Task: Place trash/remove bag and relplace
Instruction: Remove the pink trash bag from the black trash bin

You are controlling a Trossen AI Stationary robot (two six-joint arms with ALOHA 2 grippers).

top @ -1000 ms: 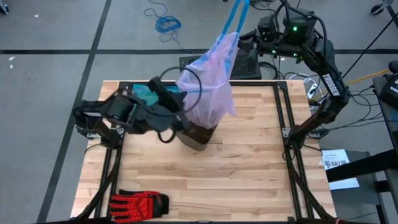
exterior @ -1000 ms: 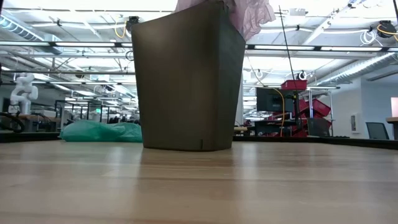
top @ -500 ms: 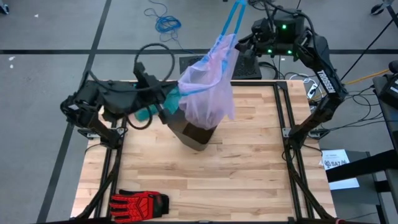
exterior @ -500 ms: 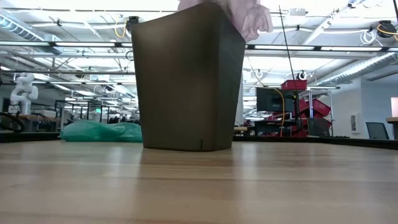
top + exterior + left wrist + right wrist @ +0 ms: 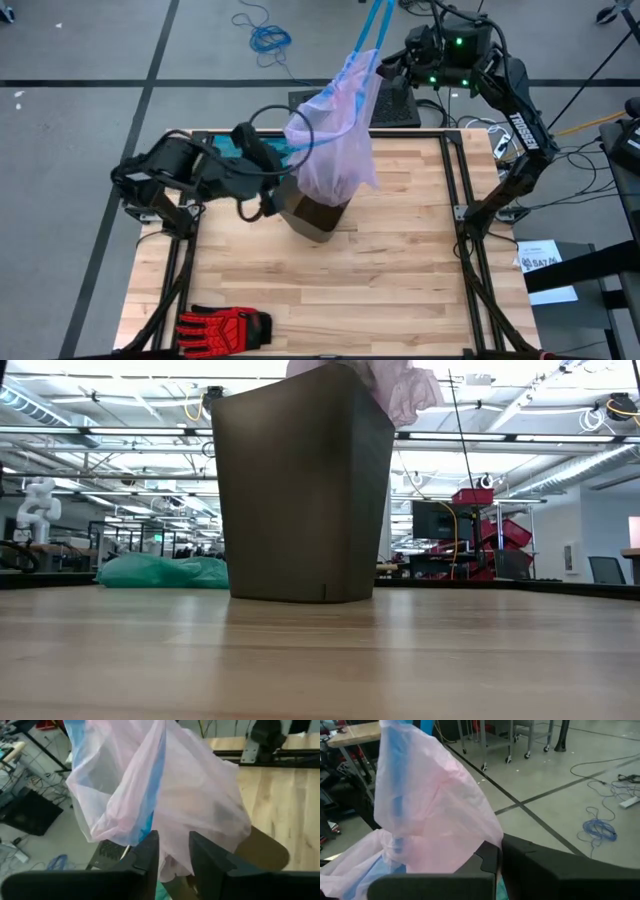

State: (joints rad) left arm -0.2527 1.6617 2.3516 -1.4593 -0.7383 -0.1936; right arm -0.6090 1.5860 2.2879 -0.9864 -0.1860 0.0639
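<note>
Here the thin translucent pale pink-lavender plastic liner bag with blue drawstrings (image 5: 335,140) hangs stretched upward above the dark brown tapered plastic waste bin (image 5: 312,215), which stands near the middle of the pale wooden slatted table (image 5: 400,290). Its lower end hangs over the bin and past its rim; its blue drawstrings (image 5: 372,30) run up toward twelve o'clock in the high view. The right gripper (image 5: 495,862), off the table's far edge at about one o'clock from the bin, has its fingers pressed together with pink film bunched against them; it appears to be pinching the bag's upper part, though the contact itself is hidden. The left gripper (image 5: 172,852) sits at nine o'clock of the bin, just beside the bag's flank, its fingers standing a little apart with pink film showing in the gap between them and nothing clamped.

The bag looks very light, limp and slippery: it will crumple, slide and cling rather than hold a shape, and it could tear if dragged over the bin rim. The drawstrings or a gathered fold of the upper hem are probably the safest holds. A crumpled teal-green translucent plastic bag (image 5: 160,571) lies on the table at ten o'clock from the bin, and a red and black work glove (image 5: 222,326) near seven o'clock.
</note>
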